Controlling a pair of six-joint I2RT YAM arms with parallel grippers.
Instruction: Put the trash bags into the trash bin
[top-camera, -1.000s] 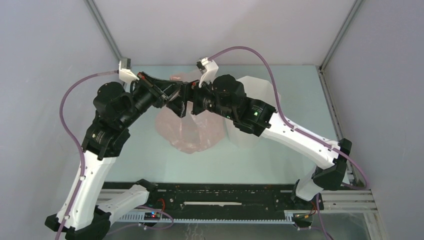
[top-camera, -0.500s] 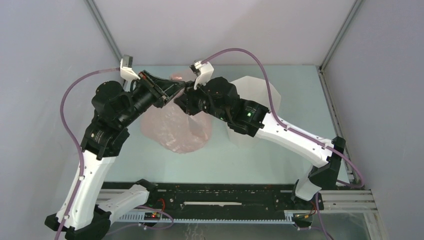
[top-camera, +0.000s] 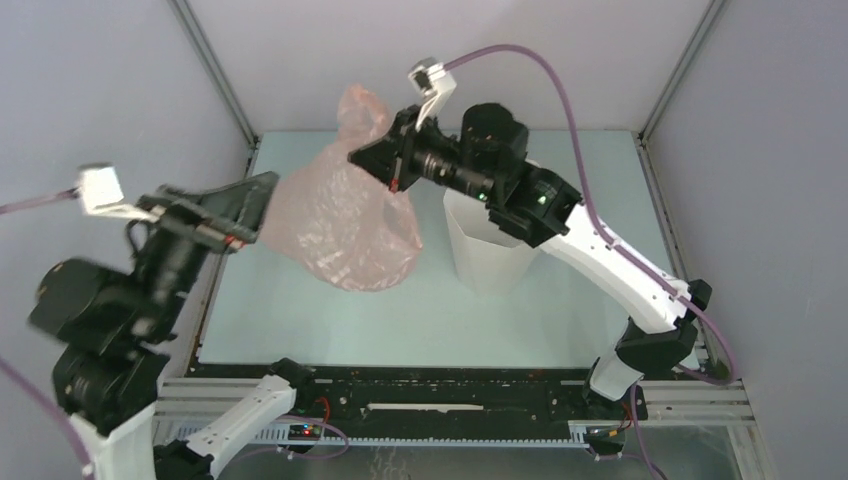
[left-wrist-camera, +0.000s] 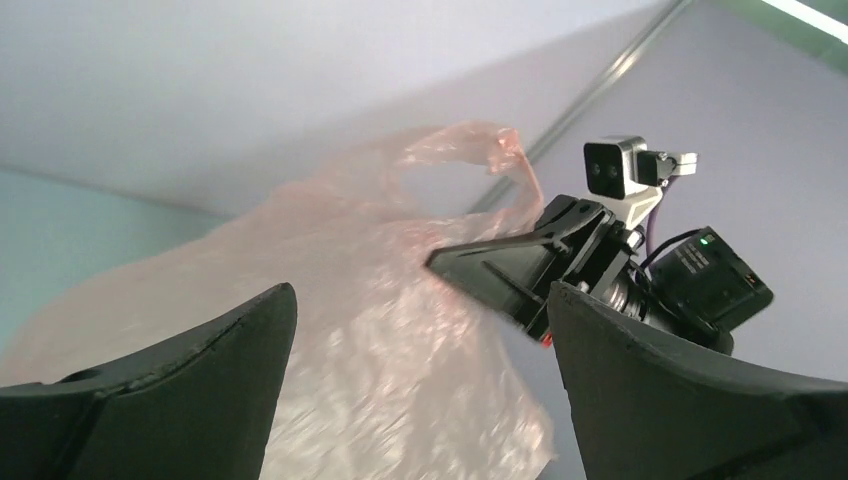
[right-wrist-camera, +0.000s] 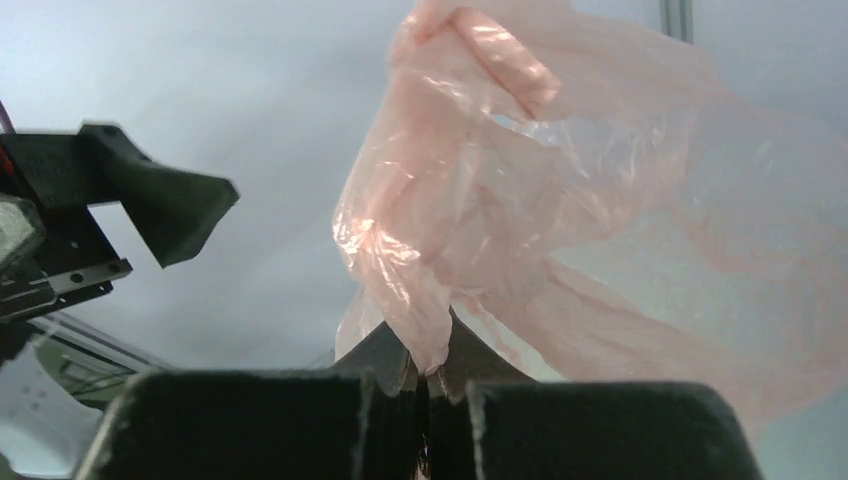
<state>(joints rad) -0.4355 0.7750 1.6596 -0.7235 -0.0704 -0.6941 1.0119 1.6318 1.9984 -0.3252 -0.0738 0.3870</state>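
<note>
Pink, wrinkly film is being held aloft: the trash bag (top-camera: 345, 225) is being pinched by the right gripper (top-camera: 385, 165), whose jaws are being pressed together on a bunched fold just below 1 handle loop, as the right wrist view is showing. The rest of the bag is being left to hang loose, to the left of the trash bin (top-camera: 490, 260) and not above its mouth. The bin is being kept upright on the table (top-camera: 560, 300), partly hidden under the right arm. The left gripper (top-camera: 255, 200) is being carried with its 2 fingers spread wide and nothing is being gripped between them; the bag's edge is being shown close beside them from above.

Several risks are being judged here. Only a thin fold is being clamped at 1 point, so the slick film could be pulled free by a quick swing. The bag is looking wider than the bin's rim, so loose film could be draped over the outside instead of being fed in. The light bin could be nudged or tipped if the bag or arm is being dragged across its rim. The film could also be snagged on the open left fingers.
</note>
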